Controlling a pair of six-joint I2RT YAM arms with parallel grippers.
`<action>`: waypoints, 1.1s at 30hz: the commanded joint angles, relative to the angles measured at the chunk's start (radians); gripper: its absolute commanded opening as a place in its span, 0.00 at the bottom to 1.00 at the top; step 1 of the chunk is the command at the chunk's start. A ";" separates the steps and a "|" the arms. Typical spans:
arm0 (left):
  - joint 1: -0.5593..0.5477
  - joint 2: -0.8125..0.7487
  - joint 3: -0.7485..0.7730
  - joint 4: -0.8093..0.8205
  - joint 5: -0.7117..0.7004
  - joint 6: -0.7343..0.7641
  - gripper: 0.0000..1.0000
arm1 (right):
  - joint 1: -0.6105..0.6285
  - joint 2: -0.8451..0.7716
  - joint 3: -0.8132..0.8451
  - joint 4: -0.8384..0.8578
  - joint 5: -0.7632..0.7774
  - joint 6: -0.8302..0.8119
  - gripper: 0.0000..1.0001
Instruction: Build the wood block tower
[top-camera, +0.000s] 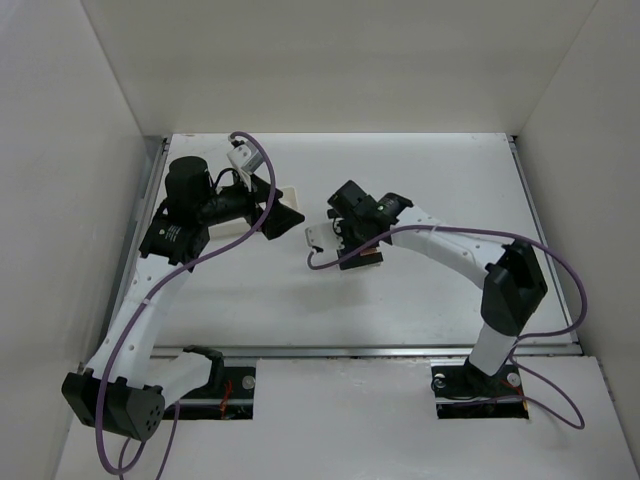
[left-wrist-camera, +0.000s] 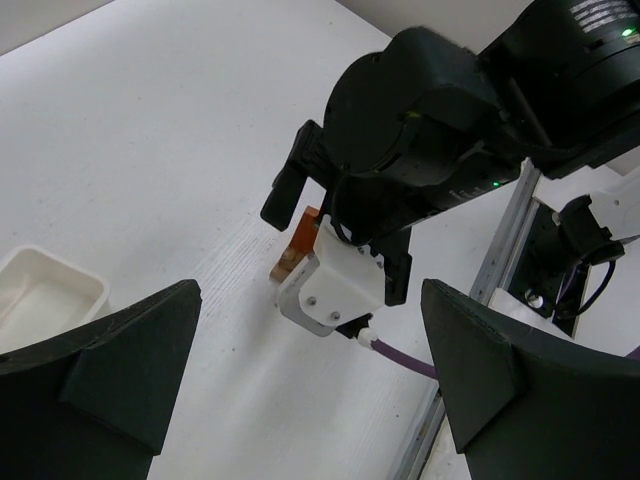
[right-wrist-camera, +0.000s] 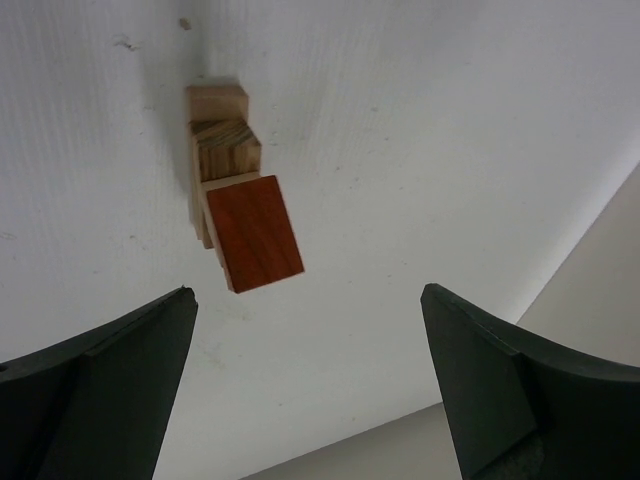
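Observation:
The wood block tower (right-wrist-camera: 240, 190) stands on the white table as a small stack of tan blocks. An orange-red wedge (right-wrist-camera: 255, 232) lies on top of it. My right gripper (right-wrist-camera: 310, 390) hangs over it, open, and neither finger touches the blocks. From the left wrist, the wedge (left-wrist-camera: 303, 235) and a tan block (left-wrist-camera: 287, 265) peek out beside the right arm's head (left-wrist-camera: 420, 180). From above, only a sliver of the tower (top-camera: 368, 260) shows under the right gripper (top-camera: 358, 245). My left gripper (top-camera: 278, 208) is open and holds nothing, to the left of the tower.
A white tray (left-wrist-camera: 40, 295) sits at the left, partly hidden under the left arm (top-camera: 235, 218) in the top view. A purple cable (left-wrist-camera: 400, 355) trails from the right wrist. White walls enclose the table on three sides, and a metal rail (top-camera: 380, 350) runs along the near edge.

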 joint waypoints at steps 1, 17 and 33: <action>0.004 -0.031 0.002 0.038 0.028 0.006 0.91 | 0.014 -0.094 0.076 0.081 0.004 0.071 1.00; 0.042 -0.124 -0.016 0.058 -0.306 -0.082 0.92 | -0.226 -0.183 0.237 0.390 0.684 0.925 1.00; 0.208 -0.256 -0.137 -0.028 -0.645 -0.186 0.94 | -0.707 -0.607 0.056 0.233 0.529 1.492 1.00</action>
